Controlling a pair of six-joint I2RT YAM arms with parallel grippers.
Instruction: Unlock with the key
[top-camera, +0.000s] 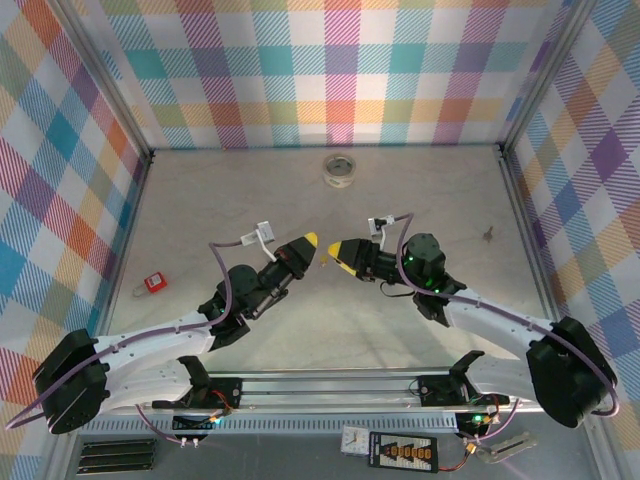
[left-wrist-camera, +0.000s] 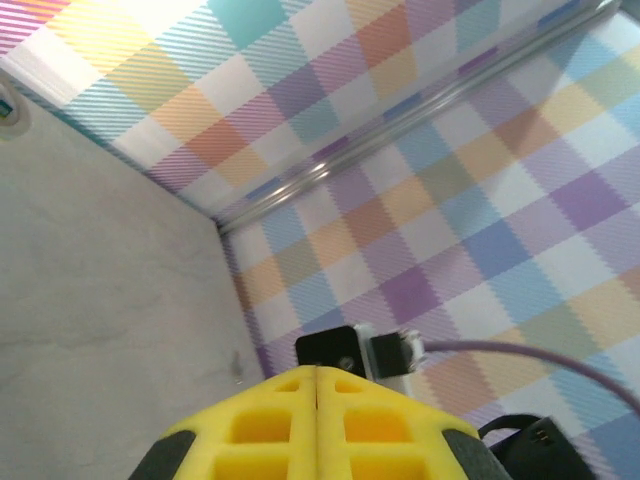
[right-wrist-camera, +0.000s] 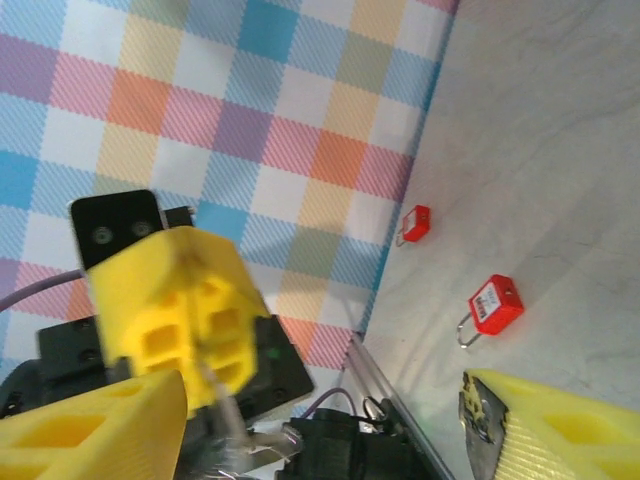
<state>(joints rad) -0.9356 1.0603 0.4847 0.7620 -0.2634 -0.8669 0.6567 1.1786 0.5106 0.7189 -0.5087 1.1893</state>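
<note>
Right fingers (right-wrist-camera: 560, 425) gape wide and empty, facing left fingers (right-wrist-camera: 170, 300) pinched shut on the key (right-wrist-camera: 222, 400).

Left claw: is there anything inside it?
The left claw is shut. A thin silvery strip, seemingly the key, pokes out below it in the right wrist view. The part clamped inside is hidden.

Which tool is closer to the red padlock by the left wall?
Left. The left tool hangs right of the red padlock, mid-table; the right tool is even farther right.
</note>
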